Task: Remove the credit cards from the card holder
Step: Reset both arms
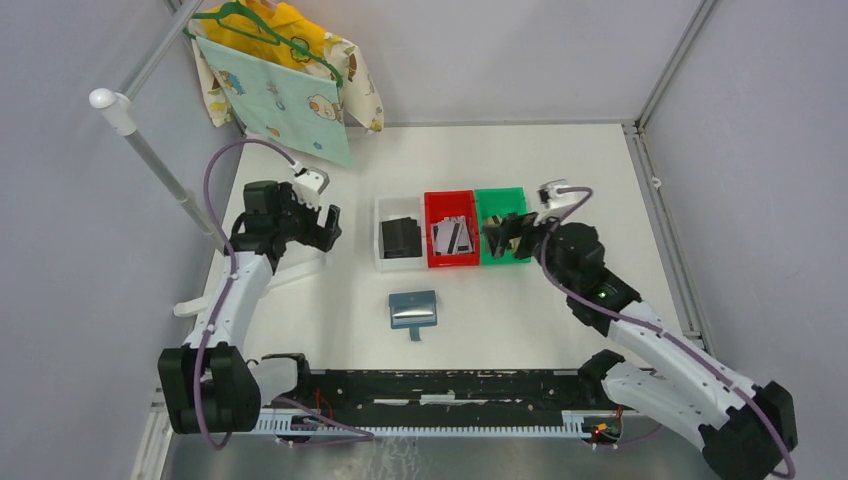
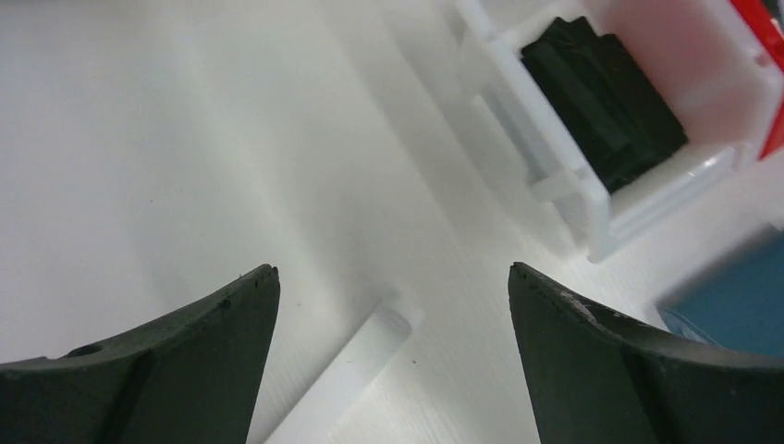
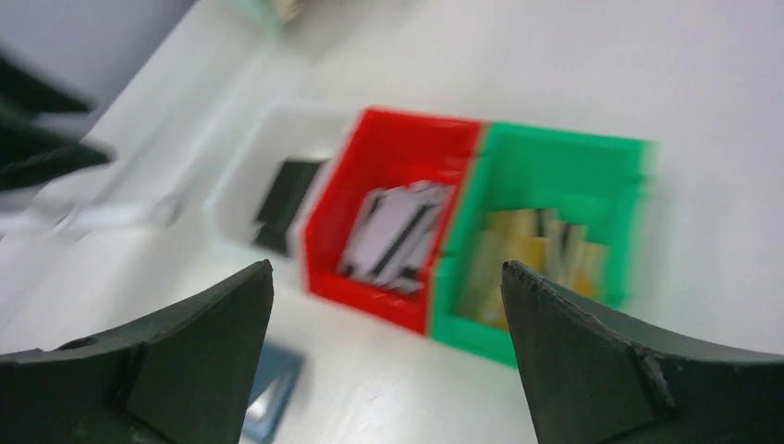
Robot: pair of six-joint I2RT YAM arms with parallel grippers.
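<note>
Though left claw (image 2: pixel 393 269) and right claw (image 3: pixel 385 266) gape wide, only the right wrist shows gold cards (image 3: pixel 538 261).

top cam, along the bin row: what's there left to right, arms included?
left gripper → white bin with black cards → red bin with white-grey cards → green bin. The right gripper overlaps the green bin, so it is left unplaced.

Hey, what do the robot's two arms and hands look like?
The left arm and right arm have white links with chunky black joints. A purple cable loops along each. A small green light glows on the right arm. The left hand and right hand are black, each with two dark curved fingers tapering to blunt tips.
</note>
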